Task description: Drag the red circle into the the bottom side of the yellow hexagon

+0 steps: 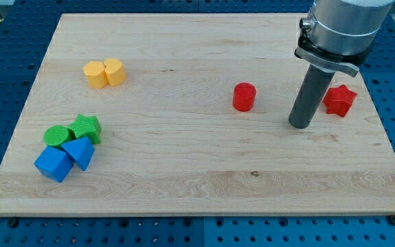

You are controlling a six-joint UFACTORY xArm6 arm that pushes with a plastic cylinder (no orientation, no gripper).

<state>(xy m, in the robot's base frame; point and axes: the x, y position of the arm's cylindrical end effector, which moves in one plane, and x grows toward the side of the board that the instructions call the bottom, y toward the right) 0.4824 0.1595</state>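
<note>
The red circle [244, 97] stands on the wooden board right of centre. My tip [300, 125] touches the board to the right of the red circle and a little lower, with a clear gap between them. Two yellow blocks sit side by side at the upper left: one [95, 75] on the left and one [114, 71] on the right, touching each other; I cannot tell for sure which is the hexagon. A red star [339, 100] lies just right of my rod.
At the lower left is a cluster: a green circle [58, 135], a green star [86, 127], a blue cube [53, 164] and a blue triangle-like block [80, 151]. The board [197, 185] rests on a blue perforated table.
</note>
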